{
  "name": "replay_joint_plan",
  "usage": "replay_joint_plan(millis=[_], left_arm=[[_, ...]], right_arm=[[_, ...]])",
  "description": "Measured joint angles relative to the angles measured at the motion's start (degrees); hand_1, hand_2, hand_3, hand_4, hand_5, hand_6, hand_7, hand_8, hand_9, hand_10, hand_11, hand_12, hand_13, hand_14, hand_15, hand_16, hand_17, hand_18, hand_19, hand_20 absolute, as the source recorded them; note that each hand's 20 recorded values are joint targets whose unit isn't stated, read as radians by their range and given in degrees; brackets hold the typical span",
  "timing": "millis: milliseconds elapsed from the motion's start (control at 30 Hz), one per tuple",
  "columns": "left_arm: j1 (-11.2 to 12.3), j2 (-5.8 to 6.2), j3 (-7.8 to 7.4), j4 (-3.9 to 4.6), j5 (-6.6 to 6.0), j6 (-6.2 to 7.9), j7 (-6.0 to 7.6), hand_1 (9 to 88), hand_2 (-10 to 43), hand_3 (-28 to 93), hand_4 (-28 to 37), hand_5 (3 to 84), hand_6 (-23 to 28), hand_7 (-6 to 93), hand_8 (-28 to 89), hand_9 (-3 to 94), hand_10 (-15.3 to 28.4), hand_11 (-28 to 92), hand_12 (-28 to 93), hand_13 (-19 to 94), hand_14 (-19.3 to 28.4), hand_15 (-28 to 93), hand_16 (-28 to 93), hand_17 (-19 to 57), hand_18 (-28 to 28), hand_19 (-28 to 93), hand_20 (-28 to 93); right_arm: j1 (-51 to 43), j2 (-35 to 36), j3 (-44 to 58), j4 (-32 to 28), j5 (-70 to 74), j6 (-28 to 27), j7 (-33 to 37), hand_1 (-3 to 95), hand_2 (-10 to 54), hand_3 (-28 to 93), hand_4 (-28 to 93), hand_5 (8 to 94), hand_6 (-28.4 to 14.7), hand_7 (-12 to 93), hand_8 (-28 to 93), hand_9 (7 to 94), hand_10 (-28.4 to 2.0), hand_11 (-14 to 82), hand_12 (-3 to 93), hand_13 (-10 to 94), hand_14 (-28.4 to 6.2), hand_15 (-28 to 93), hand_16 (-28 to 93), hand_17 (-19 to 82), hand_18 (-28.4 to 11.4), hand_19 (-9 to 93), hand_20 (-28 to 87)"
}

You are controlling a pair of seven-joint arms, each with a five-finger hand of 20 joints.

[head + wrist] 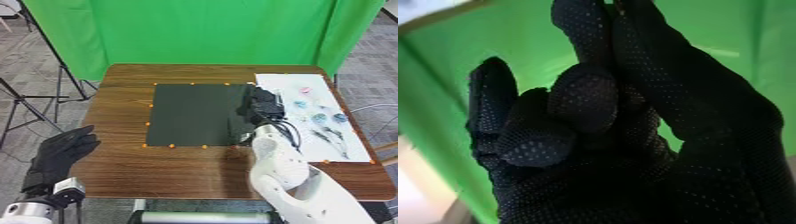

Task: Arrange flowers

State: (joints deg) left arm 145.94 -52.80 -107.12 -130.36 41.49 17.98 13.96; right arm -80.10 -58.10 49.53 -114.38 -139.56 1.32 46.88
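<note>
Zero visibly placed; must likely bring flowers [320,118] onto black mat [191,112] from its right. Holding left hand [64,148] left of it; cannot tell grip of right hand [266,103].

right arm [289,167] stretched forward from the lower right of the head view, its black-gloved right hand [265,104] with some fingers [536,145] curled, one straighter beside the thumb [691,75], left hand [60,152] low at the left, fingers relaxed and open

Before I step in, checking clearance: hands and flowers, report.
Left hand open at table's left edge; right hand above dark mat's right edge. Flowers on white sheet. Right arm overhangs sheet's left side.
</note>
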Motion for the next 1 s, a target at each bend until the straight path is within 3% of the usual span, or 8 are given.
replay_joint_plan(millis=[233, 467, 733, 900, 1000], left_arm=[[-1.2, -0.58, 0.18, 0.12, 0.61, -0.57, -1.22, 30.2, 5.7, 79, -11.0, 50.7, 15.9, 14.9, -8, 42.4, 22.9, 41, 11, 31, 28.4, 63, -12, -6.7, 22.8, 62, 17], [-3.1, -0.69, 1.19, 0.6, 1.0, -1.26, -1.45, 30.2, 5.6, 79, -10.9, 50.6, 15.8, 15.0, -8, 42.3, 22.9, 41, 11, 31, 28.4, 63, -12, -6.7, 22.8, 62, 17], [-6.9, -0.68, 3.77, 2.25, 1.22, -2.12, -1.64, 30.2, 5.7, 79, -10.9, 50.6, 15.8, 15.0, -8, 42.4, 22.9, 41, 11, 31, 28.4, 63, -12, -6.7, 22.7, 62, 17], [-10.5, -0.3, 6.6, 3.72, 1.34, -2.89, -1.63, 30.2, 5.7, 79, -10.7, 50.7, 15.8, 15.0, -8, 42.4, 23.0, 41, 11, 31, 28.4, 63, -12, -6.7, 22.7, 62, 17], [-12.2, 0.06, 7.12, 4.05, 1.37, -3.09, -1.62, 30.3, 5.8, 79, -10.6, 50.6, 15.9, 15.0, -8, 42.4, 22.9, 41, 11, 31, 28.4, 63, -12, -6.7, 22.7, 62, 17]], right_arm=[[3.5, -6.2, -4.7, 4.7, 1.5, -3.3, -2.2, 52.2, -9.5, 79, -24, 87.6, -6.3, 26, 22, 82.0, -13.6, 65.5, 30.1, 77, -12.9, 82, 30, 33, -28.4, 93, 15], [6.3, -12.1, -8.6, 10.4, 1.5, -5.3, -4.5, 52.1, -9.5, 79, -24, 87.5, -6.1, 26, 22, 82.1, -13.6, 65.7, 29.9, 77, -12.9, 82, 30, 33, -28.4, 93, 15], [7.3, -17.2, -10.3, 13.6, 1.0, -6.2, -6.9, 51.3, -9.5, 79, -23, 87.5, -5.9, 26, 22, 82.3, -13.5, 65.9, 29.6, 77, -12.8, 82, 30, 33, -28.4, 93, 15], [7.1, -19.0, -11.4, 13.9, 0.7, -6.5, -7.6, 50.5, -9.5, 80, -22, 87.7, -5.7, 27, 21, 82.5, -13.4, 65.9, 29.4, 77, -12.9, 82, 30, 33, -28.4, 93, 15], [6.8, -20.4, -11.1, 15.0, -0.5, -7.8, -7.6, 50.4, -9.5, 79, -21, 87.8, -5.6, 27, 21, 82.7, -13.5, 66.0, 29.3, 77, -13.0, 82, 30, 33, -28.4, 93, 16]])
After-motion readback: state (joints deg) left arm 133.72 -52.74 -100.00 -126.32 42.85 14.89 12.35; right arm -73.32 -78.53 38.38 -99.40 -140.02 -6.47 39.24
